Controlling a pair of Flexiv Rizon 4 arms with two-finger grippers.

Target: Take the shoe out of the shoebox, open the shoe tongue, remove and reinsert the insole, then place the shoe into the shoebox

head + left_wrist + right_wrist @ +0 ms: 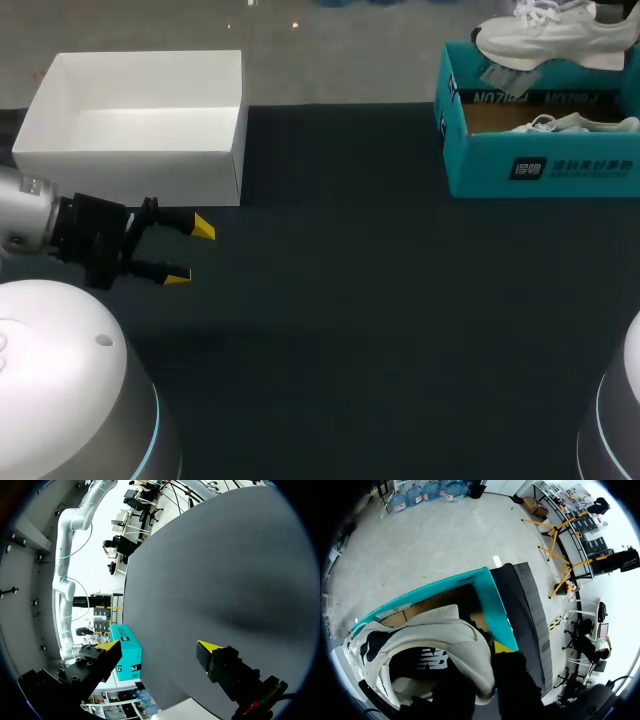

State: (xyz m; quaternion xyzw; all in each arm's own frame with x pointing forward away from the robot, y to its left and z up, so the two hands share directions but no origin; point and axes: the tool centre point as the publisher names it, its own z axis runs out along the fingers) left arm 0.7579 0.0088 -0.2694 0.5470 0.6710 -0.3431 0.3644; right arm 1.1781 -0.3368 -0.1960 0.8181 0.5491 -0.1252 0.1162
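here, near left, the left gripper (190, 252) hangs over the dark table (380, 320), wide open and holding nothing. beyond it sits an open white box (130, 165). far right is the teal shoebox (540, 165) with a second shoe (575, 124) inside. the white sneaker (555, 40) is raised above the shoebox, long axis left to right, toe pointing left. the right gripper (487, 680) seems clamped on its heel collar (435, 635). only one yellow tip shows, so the contact is a judgement. the left arm is well apart from it. the right arm is cut off in the head view.
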